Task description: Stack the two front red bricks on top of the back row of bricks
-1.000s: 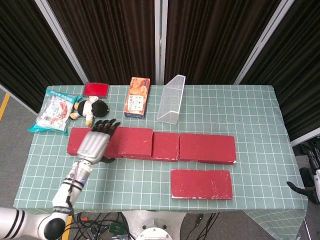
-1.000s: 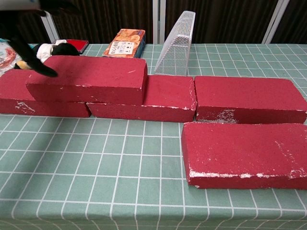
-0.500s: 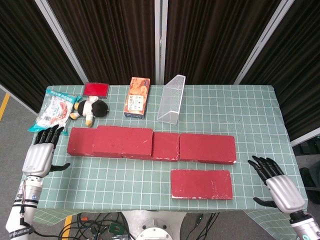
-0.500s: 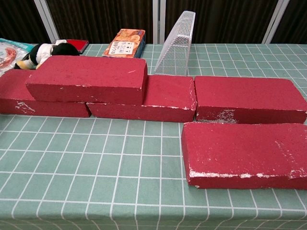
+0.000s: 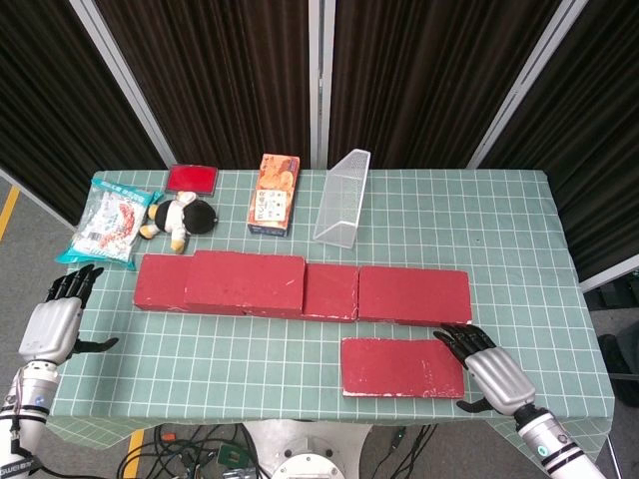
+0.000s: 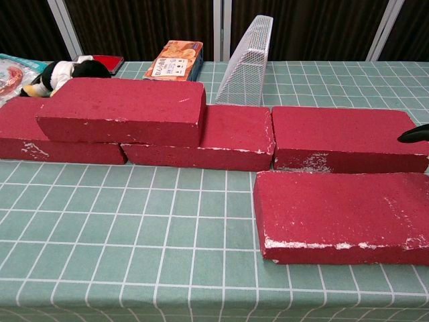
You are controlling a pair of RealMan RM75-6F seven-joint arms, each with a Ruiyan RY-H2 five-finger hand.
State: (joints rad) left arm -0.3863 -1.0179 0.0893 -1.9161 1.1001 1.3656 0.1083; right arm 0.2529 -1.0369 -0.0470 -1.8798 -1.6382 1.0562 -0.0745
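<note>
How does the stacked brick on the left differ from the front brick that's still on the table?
The stacked brick lies on top of the back row, bridging two bricks; the front brick lies flat on the table, in front of the row. The stacked brick has no hand near it, the left hand being off the table's left edge; the right hand is at the front brick's right end. Both are red, similar in size, with chipped whitish edges.

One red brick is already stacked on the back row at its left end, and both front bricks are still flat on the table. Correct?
Not quite: only one front brick still lies on the table, beside the right hand. The head view shows it; the stacked brick is as stated.
</note>
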